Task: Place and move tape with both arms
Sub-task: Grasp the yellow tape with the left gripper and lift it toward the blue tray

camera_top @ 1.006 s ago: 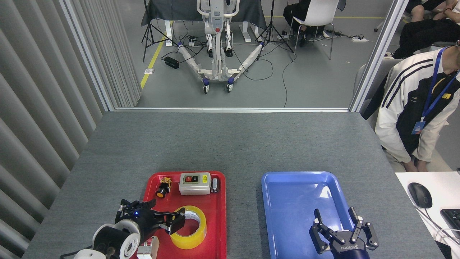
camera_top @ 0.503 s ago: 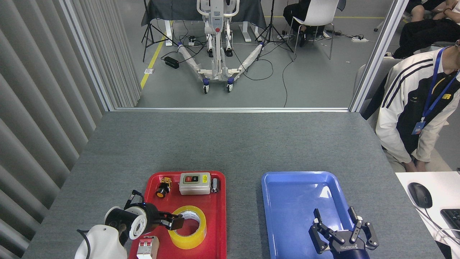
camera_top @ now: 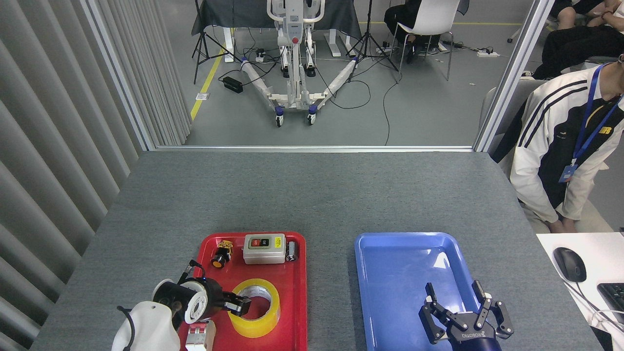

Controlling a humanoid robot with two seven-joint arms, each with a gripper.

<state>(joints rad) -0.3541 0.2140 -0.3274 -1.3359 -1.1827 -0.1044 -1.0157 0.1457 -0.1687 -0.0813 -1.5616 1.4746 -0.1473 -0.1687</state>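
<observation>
Compared with a second ago, my left arm has swung round at the lower left of the frame: its white-and-black wrist now points toward the right, and the left tool [camera_top: 240, 306] has come down onto the near-left rim of the tape [camera_top: 254, 314]. Its dark fingers [camera_top: 242, 307] sit at the rim of the roll, seen almost end-on, so I cannot tell whether they are apart or pressed together on the tape. The tape itself has not shifted, and my right arm has not moved either.

The red tray [camera_top: 298, 312] lies on the grey desk [camera_top: 312, 195], left of centre in the lower part of the frame. The tape lies flat in its near half, yellow and translucent with a whitish core. Along the tray's far edge, from left to right, are a small black and yellow push-button part [camera_top: 222, 253], a grey switch box [camera_top: 263, 248] with a red and a black button on top, and a small dark cylindrical piece [camera_top: 291, 251] just beside the box. At the tray's near-left corner, partly below my left wrist, is a whitish part with red marks [camera_top: 198, 336]; I cannot make out what it is.

The blue tray [camera_top: 390, 273] sits well apart, right of centre, with nothing lying in it. My right tool [camera_top: 465, 312] hovers over its near-right corner, its black fingers spread apart and holding nothing.

At the right edge, a person in a white and black jacket [camera_top: 560, 146] sits beside the desk.
</observation>
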